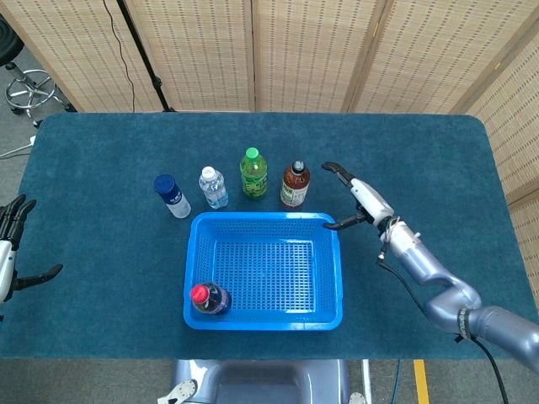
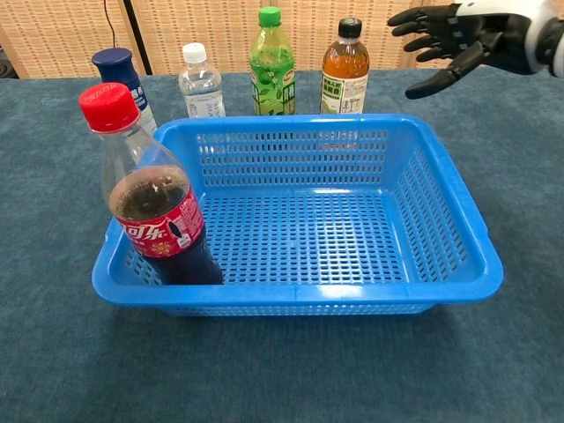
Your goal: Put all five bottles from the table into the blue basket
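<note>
The blue basket [image 1: 328, 278] [image 2: 458, 229] sits mid-table with a red-capped cola bottle [image 1: 207, 299] [image 2: 152, 203] upright in its near left corner. Behind it stand a blue-capped bottle [image 1: 172, 196] [image 2: 122, 75], a clear water bottle [image 1: 213, 187] [image 2: 202, 85], a green bottle [image 1: 253, 173] [image 2: 272, 66] and a brown tea bottle [image 1: 294, 184] [image 2: 345, 72]. My right hand [image 1: 352, 199] [image 2: 454, 40] hovers open, fingers spread, just right of the tea bottle without touching it. My left hand [image 1: 10, 252] is open at the table's left edge.
Woven screens [image 1: 295, 50] stand behind the table. A stool [image 1: 29, 88] and a stand's pole [image 1: 143, 55] are off the far left corner. Bare blue cloth [image 1: 438, 168] lies right of the basket.
</note>
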Action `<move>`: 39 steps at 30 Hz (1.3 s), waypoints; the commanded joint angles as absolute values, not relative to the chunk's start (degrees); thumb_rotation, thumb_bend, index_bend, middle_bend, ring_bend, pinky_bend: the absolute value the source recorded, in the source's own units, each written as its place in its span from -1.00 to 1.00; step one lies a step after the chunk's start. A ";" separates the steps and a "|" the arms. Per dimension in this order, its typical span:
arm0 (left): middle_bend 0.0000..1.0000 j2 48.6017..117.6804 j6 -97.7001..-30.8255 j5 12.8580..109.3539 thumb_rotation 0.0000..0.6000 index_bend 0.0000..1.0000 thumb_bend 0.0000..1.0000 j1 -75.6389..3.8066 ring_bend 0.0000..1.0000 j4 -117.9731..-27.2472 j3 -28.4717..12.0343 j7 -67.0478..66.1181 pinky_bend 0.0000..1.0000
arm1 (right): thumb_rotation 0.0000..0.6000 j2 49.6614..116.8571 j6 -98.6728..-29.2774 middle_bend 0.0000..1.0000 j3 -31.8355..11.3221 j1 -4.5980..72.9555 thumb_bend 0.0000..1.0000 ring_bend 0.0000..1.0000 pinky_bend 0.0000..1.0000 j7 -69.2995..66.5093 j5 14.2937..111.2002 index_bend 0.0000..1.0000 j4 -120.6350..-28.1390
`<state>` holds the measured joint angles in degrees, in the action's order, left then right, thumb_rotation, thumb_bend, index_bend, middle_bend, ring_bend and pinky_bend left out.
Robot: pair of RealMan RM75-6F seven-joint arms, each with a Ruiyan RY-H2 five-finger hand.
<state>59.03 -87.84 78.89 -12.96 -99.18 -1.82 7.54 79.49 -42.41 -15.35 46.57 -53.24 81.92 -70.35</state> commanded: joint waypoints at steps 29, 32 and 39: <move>-1.00 60.77 -81.22 77.73 1.00 -1.00 -1.00 -13.58 -1.00 -97.21 -6.09 8.06 -1.00 | 1.00 107.65 -37.23 0.20 -17.90 60.42 -1.00 0.05 0.30 -64.52 77.87 -0.13 -29.00; -1.00 60.71 -81.19 77.78 1.00 -1.00 -1.00 -13.44 -1.00 -97.30 -6.31 8.19 -1.00 | 1.00 108.36 -37.95 0.41 -17.88 60.45 -1.00 0.24 0.43 -66.03 77.92 0.11 -28.07; -1.00 60.42 -81.13 78.58 1.00 -1.00 -1.00 -12.99 -1.00 -97.49 -6.33 8.83 -1.00 | 1.00 107.79 -41.70 0.54 -17.93 59.61 -0.67 0.35 0.45 -66.21 78.08 0.28 -28.66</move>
